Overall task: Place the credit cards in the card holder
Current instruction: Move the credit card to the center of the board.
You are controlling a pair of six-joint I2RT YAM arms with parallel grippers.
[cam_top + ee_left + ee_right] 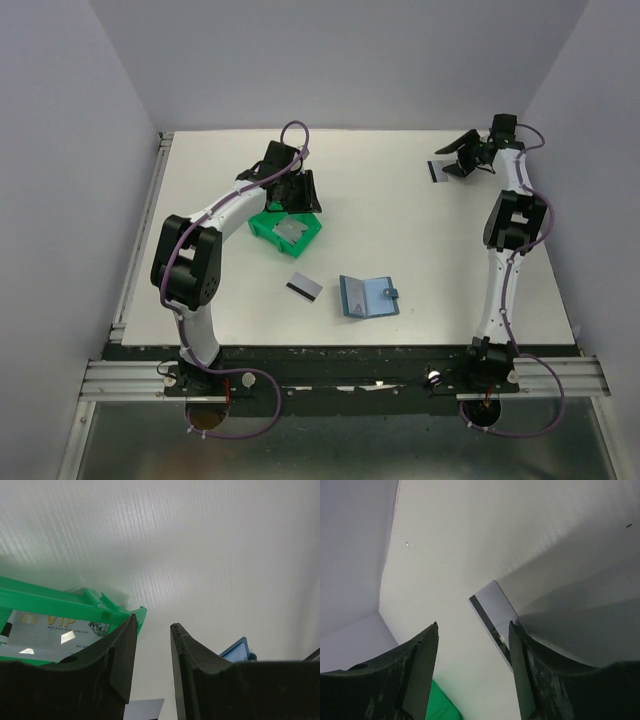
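Top external view is showing a white desk carrying everything. On it, left of centre, the green bin is sitting with one silvery card lying flat inside; the left wrist view is catching "VIP" print on that card. The left end effector is hovering just over the bin's far side, jaws partly apart and gripping nothing, with bare desk showing through the gap.

Nearer the front, the card holder is lying open with its lighter blue inside facing up; I can't tell whether its pockets are holding anything. Just left of it, not touching, a second credit card is lying with its dark stripe up. A third credit card is lying at the far right. The right end effector is hanging over it, released, with one fingertip right beside the card's edge.
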